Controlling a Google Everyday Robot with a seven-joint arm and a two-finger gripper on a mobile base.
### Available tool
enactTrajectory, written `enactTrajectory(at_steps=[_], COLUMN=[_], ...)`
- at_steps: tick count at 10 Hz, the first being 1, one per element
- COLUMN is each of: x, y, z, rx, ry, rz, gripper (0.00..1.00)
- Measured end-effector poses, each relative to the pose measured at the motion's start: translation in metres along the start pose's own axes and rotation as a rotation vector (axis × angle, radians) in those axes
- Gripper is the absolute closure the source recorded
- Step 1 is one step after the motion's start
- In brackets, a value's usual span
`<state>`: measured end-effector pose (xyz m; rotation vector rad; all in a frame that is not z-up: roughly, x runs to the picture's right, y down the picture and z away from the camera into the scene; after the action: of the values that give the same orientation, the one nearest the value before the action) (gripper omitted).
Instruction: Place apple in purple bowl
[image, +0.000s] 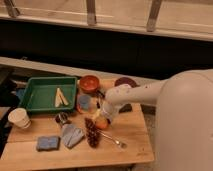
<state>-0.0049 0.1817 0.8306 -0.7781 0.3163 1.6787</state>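
The apple (102, 122) is a small yellow-orange fruit with a reddish side, lying on the wooden table (125, 145) near its middle. My gripper (103, 115) comes in from the right on a white arm and sits right over the apple, touching or nearly touching its top. The purple bowl (125, 81) is dark and round, at the table's back edge, partly hidden behind my arm. It lies up and to the right of the apple.
An orange bowl (89, 83) stands left of the purple one. A green tray (35, 95) is at the back left. A blue cup (84, 102), a dark bunch (91, 133), a spoon (114, 140), a cloth (72, 135), a sponge (48, 143) and a paper cup (19, 118) surround the apple.
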Motion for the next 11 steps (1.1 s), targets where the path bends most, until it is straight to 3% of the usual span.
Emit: enactTrajectory(at_steps=[6, 7, 11], x=[0.003, 0.004, 0.005], y=[0.008, 0.008, 0.013], z=[0.008, 0.008, 0.009], rx=[-0.01, -0.011, -0.016], ry=[0.015, 0.016, 0.02], rz=[-0.006, -0.007, -0.009], gripper=[0.94, 0.99, 1.0])
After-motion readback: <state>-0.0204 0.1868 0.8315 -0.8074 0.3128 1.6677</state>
